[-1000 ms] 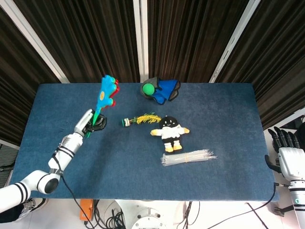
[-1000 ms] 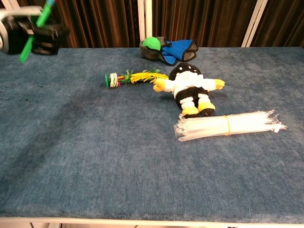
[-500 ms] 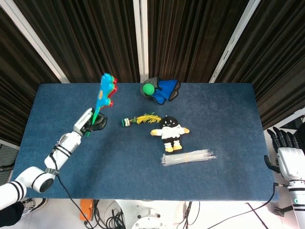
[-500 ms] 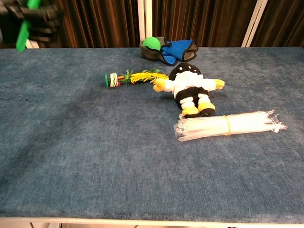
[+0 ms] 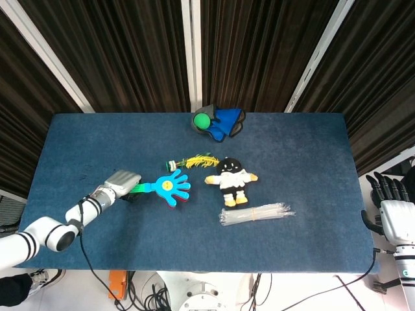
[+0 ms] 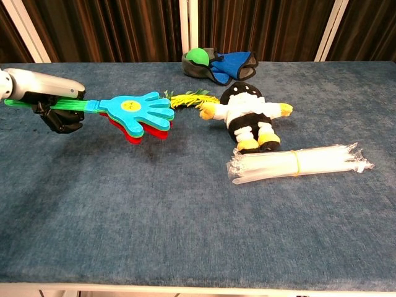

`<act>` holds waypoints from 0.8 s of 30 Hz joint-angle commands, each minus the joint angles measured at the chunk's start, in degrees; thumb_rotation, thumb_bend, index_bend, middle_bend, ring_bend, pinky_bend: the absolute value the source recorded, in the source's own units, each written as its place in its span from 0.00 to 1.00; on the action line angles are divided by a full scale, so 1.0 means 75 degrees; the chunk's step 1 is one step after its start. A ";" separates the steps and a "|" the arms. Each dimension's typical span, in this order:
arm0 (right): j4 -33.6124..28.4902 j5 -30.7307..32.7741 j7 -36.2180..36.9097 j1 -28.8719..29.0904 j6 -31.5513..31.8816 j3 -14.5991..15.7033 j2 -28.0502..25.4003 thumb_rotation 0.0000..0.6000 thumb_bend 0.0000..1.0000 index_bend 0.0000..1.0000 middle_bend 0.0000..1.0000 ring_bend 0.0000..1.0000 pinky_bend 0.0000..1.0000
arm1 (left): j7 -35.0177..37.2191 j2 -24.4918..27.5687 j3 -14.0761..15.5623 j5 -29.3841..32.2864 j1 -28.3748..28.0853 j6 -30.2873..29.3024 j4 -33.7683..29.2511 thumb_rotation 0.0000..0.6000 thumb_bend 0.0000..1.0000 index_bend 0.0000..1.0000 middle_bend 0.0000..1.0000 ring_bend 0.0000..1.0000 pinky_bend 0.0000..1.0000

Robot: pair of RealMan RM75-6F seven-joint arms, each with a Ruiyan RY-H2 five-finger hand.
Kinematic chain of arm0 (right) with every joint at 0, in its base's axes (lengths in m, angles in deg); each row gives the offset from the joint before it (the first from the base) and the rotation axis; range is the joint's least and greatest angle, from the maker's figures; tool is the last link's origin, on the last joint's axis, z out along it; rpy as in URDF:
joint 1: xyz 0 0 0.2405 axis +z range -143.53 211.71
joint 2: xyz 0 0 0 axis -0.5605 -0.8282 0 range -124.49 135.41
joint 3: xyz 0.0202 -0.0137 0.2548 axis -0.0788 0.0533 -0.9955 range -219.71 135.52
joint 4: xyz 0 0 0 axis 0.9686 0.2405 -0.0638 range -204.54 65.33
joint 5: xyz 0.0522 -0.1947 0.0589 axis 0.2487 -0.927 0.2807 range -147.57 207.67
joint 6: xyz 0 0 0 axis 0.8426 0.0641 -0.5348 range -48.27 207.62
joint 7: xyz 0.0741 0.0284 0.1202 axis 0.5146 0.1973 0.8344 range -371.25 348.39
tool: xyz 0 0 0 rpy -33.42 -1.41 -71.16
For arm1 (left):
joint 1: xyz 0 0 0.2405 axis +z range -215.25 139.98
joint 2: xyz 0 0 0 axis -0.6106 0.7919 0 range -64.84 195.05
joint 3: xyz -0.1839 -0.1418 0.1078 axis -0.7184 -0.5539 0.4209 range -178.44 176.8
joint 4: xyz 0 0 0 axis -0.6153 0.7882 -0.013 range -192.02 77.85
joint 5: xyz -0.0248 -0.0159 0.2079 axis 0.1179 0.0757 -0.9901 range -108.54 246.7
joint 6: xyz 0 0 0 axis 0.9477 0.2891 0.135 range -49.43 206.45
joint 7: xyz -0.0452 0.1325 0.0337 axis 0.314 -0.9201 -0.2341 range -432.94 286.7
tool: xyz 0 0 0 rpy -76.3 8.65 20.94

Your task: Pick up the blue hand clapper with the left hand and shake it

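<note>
A: The pick-up looks done. The left hand [image 5: 120,184] has its fingers wrapped round the green handle of the blue plastic hand clapper [image 5: 170,188], and the chest camera shows the same grip [image 6: 54,105], the toy [image 6: 135,110] held out level above the blue cloth-covered table [image 5: 305,246].

B: Where's the clapper sitting against the black-and-white plush doll [image 5: 231,179]?

A: Just to its left, palm end pointing at it, not touching. I'd judge this is mid-shake, so more swings may be left.

B: And the arm?

A: Low and stretched out from the table's left front corner, forearm nearly flat. The right hand [image 5: 392,206] hangs off the table's right edge, fingers apart, holding nothing.
</note>
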 commanded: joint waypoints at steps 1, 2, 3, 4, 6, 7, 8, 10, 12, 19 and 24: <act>-0.0006 0.0013 -0.0021 0.0005 -0.0017 0.0002 0.0001 1.00 0.33 0.00 0.00 0.00 0.00 | 0.0637 -0.0155 -0.0539 0.0798 0.0405 -0.1428 -0.0628 1.00 0.67 1.00 1.00 1.00 1.00; -0.0010 0.0017 -0.0028 0.0007 -0.0021 0.0000 0.0000 1.00 0.33 0.00 0.00 0.00 0.00 | 0.1309 -0.0255 -0.0851 0.0748 0.0635 -0.1781 -0.0723 1.00 0.67 1.00 1.00 1.00 1.00; -0.0013 0.0020 -0.0032 0.0009 -0.0023 -0.0003 0.0000 1.00 0.33 0.00 0.00 0.00 0.00 | 0.2137 -0.0366 -0.1191 0.0680 0.0877 -0.2111 -0.0803 1.00 0.67 1.00 1.00 1.00 1.00; -0.0018 0.0026 -0.0035 0.0013 -0.0028 -0.0007 -0.0001 1.00 0.32 0.00 0.00 0.00 0.00 | 0.3383 -0.0512 -0.1654 0.0568 0.1185 -0.2491 -0.0885 1.00 0.67 1.00 1.00 1.00 1.00; -0.0030 0.0033 -0.0044 0.0020 -0.0039 -0.0012 -0.0006 1.00 0.33 0.00 0.00 0.00 0.00 | 0.5379 -0.0717 -0.2312 0.0371 0.1582 -0.2927 -0.0942 1.00 0.67 1.00 1.00 1.00 1.00; -0.0036 0.0032 -0.0057 0.0024 -0.0043 -0.0013 -0.0008 1.00 0.33 0.00 0.00 0.00 0.00 | 0.6602 -0.0761 -0.2656 0.0224 0.1770 -0.3032 -0.0946 1.00 0.67 1.00 1.00 1.00 1.00; -0.0040 0.0032 -0.0067 0.0027 -0.0047 -0.0012 -0.0008 1.00 0.33 0.00 0.00 0.00 0.00 | 0.7357 -0.0774 -0.2851 0.0108 0.1874 -0.3076 -0.0909 1.00 0.67 1.00 1.00 1.00 1.00; -0.0048 0.0037 -0.0087 0.0033 -0.0057 -0.0012 -0.0006 1.00 0.33 0.00 0.00 0.00 0.00 | 0.8472 -0.0728 -0.3055 -0.0218 0.2007 -0.3088 -0.0755 1.00 0.67 1.00 1.00 1.00 1.00; -0.0054 0.0042 -0.0102 0.0038 -0.0064 -0.0014 -0.0001 1.00 0.33 0.00 0.00 0.00 0.00 | 0.9248 -0.0652 -0.3121 -0.0475 0.2084 -0.3028 -0.0724 1.00 0.67 1.00 1.00 1.00 1.00; -0.0107 0.0015 -0.0157 0.0051 -0.0072 0.0000 -0.0001 1.00 0.33 0.00 0.00 0.00 0.00 | 1.0544 -0.0535 -0.2767 -0.1629 0.2064 -0.2998 -0.0356 1.00 0.68 1.00 1.00 1.00 1.00; -0.0120 0.0050 -0.0177 0.0053 -0.0099 0.0000 -0.0011 1.00 0.33 0.00 0.00 0.00 0.00 | 0.8920 -0.0365 -0.1787 -0.3212 0.1608 -0.2958 0.0323 1.00 0.70 1.00 1.00 1.00 1.00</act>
